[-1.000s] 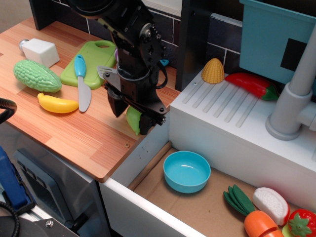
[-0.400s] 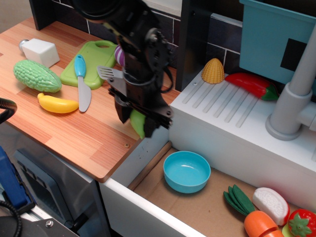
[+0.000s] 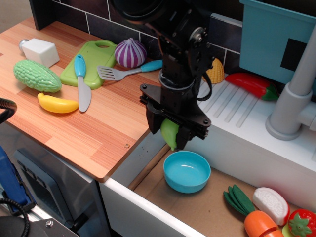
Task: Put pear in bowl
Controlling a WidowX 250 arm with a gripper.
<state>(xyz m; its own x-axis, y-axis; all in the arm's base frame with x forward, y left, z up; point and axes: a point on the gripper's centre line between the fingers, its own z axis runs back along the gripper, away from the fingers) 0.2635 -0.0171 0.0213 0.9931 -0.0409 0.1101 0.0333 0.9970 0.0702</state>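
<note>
1. Wooden table (image 3: 74,128) on your left, a white toy sink unit (image 3: 247,123) on your right, dark tiles behind them.
2. You can see the pear (image 3: 169,133) up in the air, pointed end down, at the near left corner of the sink unit.
3. Your gripper (image 3: 171,132) has its jaws clenched on the pear, one black finger on either side of it.
4. Look just below and a little to the right: the bowl (image 3: 186,171) sits on the brown floor of the sink basin, light blue, upright, not touching the pear.
5. Farther right in the basin you have a carrot (image 3: 254,219), a white piece (image 3: 270,202) and a strawberry (image 3: 300,222) grouped together.
6. On the drainboard, a yellow corn piece (image 3: 215,71) is partly hidden by the arm, with a red pepper (image 3: 252,84) next to it.
7. Across the table you see a purple onion (image 3: 131,53), a spatula (image 3: 126,71), a green cutting board (image 3: 91,61) with a blue knife (image 3: 81,81) lying over its edge, a banana (image 3: 57,103), a bumpy gourd (image 3: 37,75) and a white block (image 3: 39,52).
</note>
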